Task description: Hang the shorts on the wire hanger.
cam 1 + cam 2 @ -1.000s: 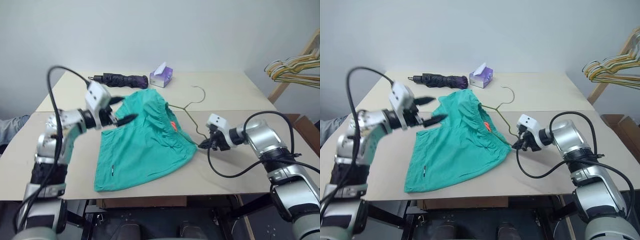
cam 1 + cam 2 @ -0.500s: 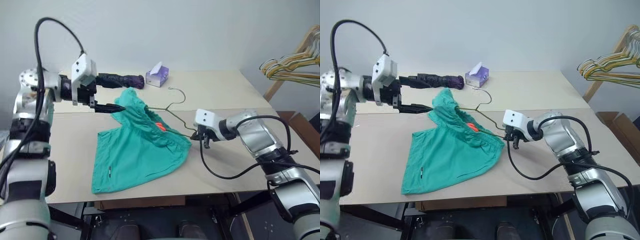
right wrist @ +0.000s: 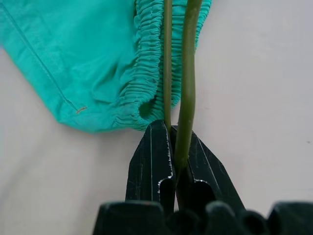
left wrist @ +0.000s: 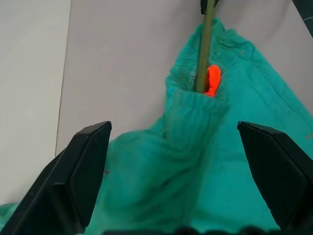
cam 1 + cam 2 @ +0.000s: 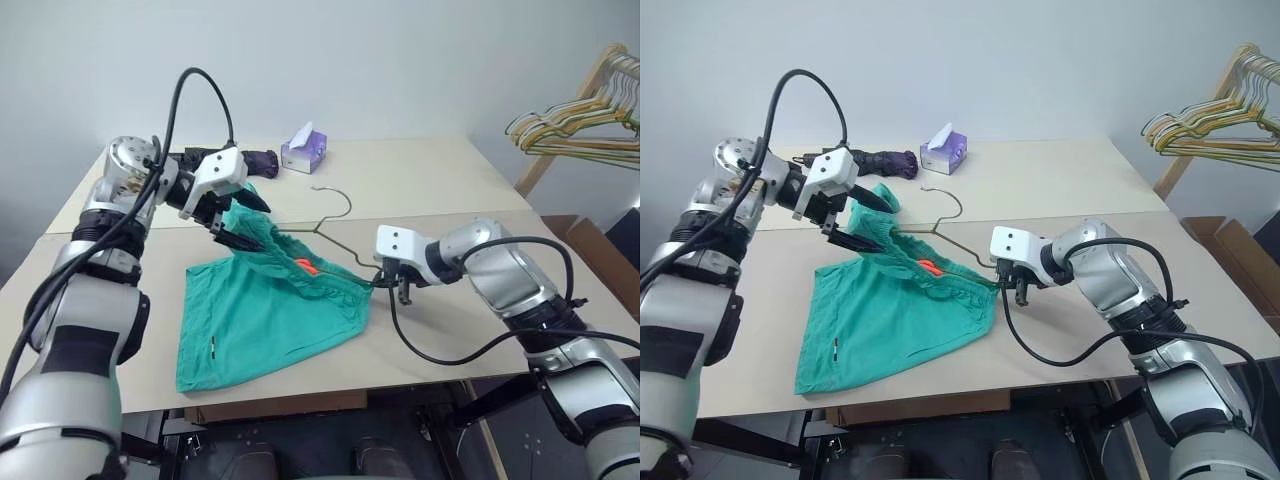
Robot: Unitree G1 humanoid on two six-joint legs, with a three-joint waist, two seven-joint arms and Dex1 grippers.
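A folded dark umbrella [image 5: 235, 158] and a purple tissue box [image 5: 303, 151] lie along the surface's [image 5: 440, 180] far edge; coloured hangers [image 5: 570, 125] hang beyond its right edge; the left tool [image 5: 243, 221], fingers spread wide, reaches from the left above the bunched waistband of the shorts [image 5: 265, 310], mid-surface toward the near edge; the wire hanger [image 5: 325, 215] runs through that waistband; the right tool [image 5: 383, 280], reaching leftward with fingers together, pinches its wire end.
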